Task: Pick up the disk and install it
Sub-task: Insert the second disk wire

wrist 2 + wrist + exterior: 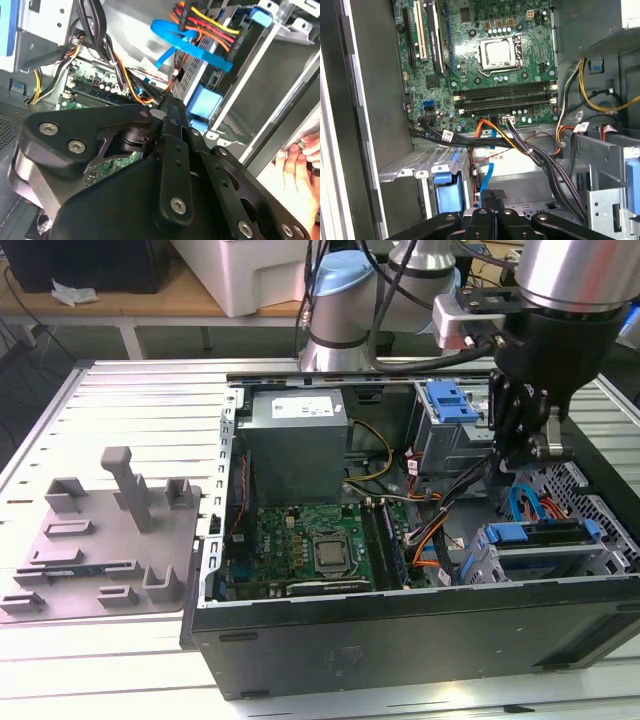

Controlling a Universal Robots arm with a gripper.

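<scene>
Already seated in its bay, the disk (545, 545) lies just beneath the pincer (522, 445).

- Exterior view: high, off the arm, looking down on the open case (400, 630).
- Both wrist views: close inside it, sharing the motherboard (490, 55) and cables (200, 30).
</scene>
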